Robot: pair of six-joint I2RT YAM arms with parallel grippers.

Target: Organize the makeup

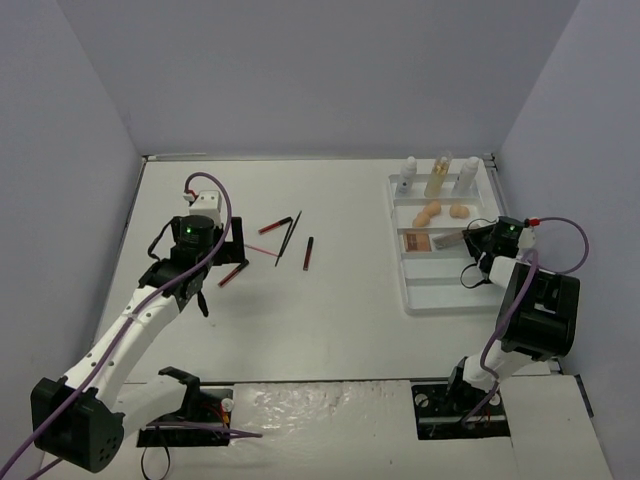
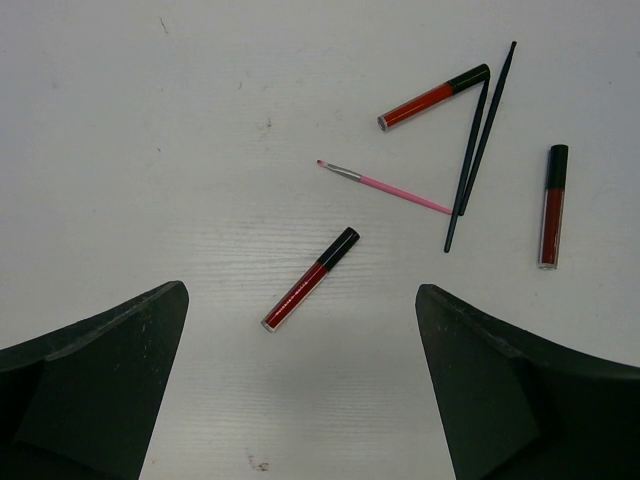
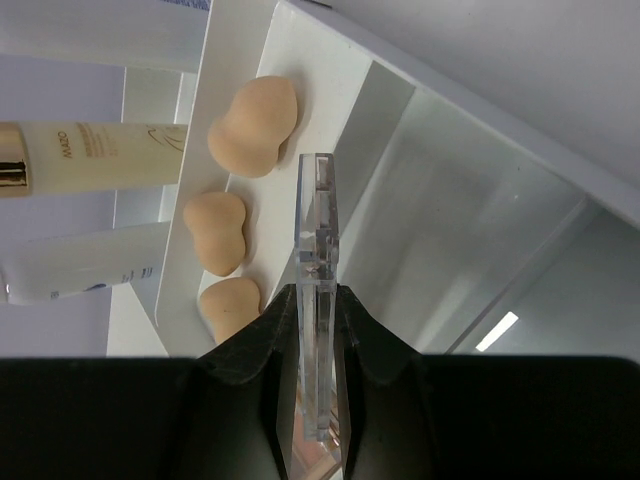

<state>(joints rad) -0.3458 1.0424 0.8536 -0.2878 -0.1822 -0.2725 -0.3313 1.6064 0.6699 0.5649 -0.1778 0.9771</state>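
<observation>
My left gripper (image 1: 218,268) is open and empty, well above the table; in the left wrist view (image 2: 300,400) a red lip tube (image 2: 310,279) lies just ahead between its fingers. Two more lip tubes (image 2: 433,96) (image 2: 552,206), two black brushes (image 2: 480,145) and a pink brush (image 2: 385,184) lie beyond. My right gripper (image 3: 318,305) is shut on a clear flat palette (image 3: 318,200), held edge-on over the white tray (image 1: 440,295). Three beige sponges (image 3: 253,127) lie in the tray row behind it. Three bottles (image 1: 438,172) stand in the tray's back row.
Another palette (image 1: 418,242) lies in the tray's middle row, left of my right gripper (image 1: 470,240). The tray's front compartment holds nothing. The lip tubes and brushes are scattered left of centre (image 1: 290,235). Grey walls close in the table on three sides.
</observation>
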